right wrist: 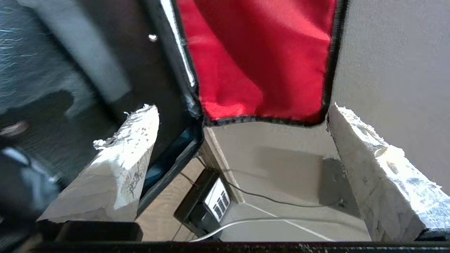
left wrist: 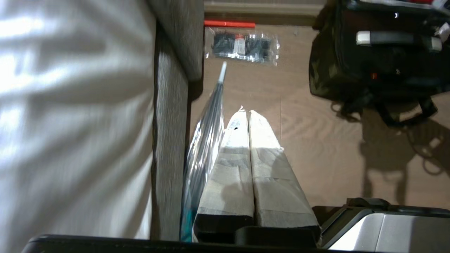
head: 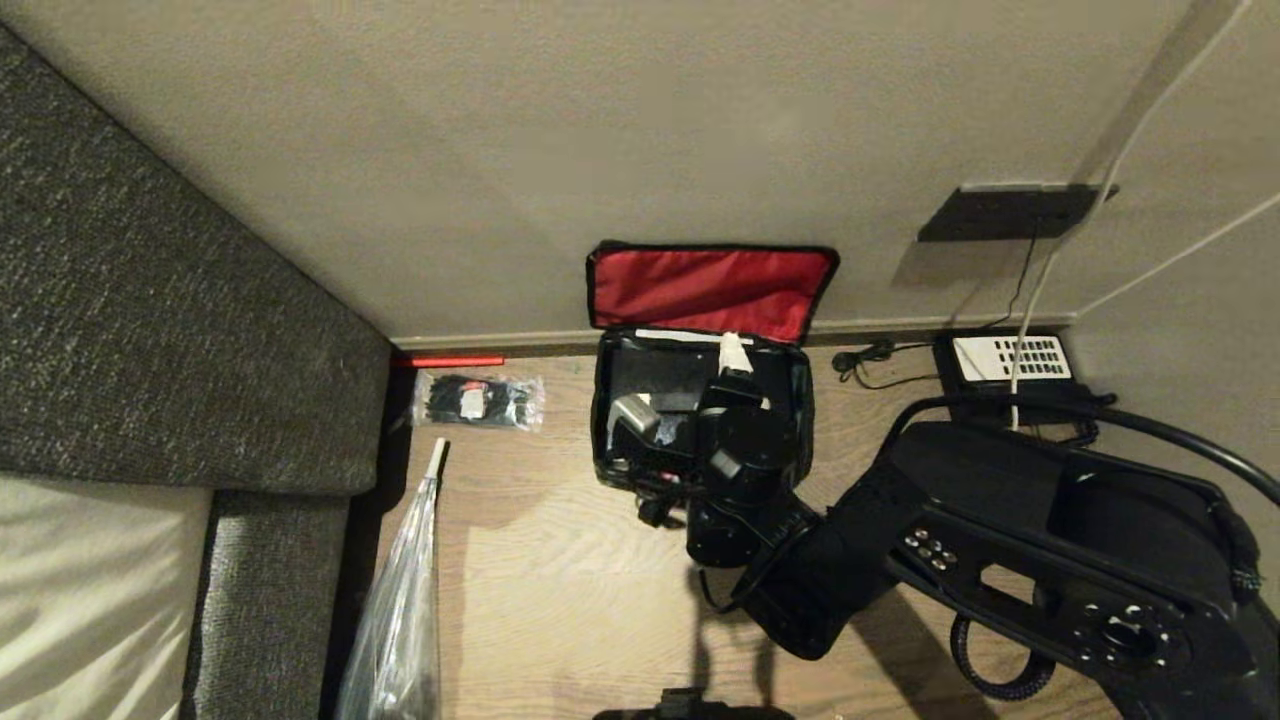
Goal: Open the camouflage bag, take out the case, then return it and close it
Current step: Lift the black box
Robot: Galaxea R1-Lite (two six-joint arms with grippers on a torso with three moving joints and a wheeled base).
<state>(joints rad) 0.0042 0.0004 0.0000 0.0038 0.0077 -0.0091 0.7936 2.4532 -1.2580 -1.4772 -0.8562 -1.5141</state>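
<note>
- One camouflage bag (head: 700, 415) stands open on the floor, red lid lining (head: 710, 288) against the wall, directly beneath the right pincer (right wrist: 242, 140).
- Case (left wrist: 397, 37) lies inside, under that pincer.
- Right pincer released, empty.
- Left pincer (left wrist: 249, 116) clenched, apart.

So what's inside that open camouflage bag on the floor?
Inside the camouflage bag lies the case, its handle black with white ends. The right gripper, open, hangs above and hides the bag's right half. Anything under the case is covered.
</note>
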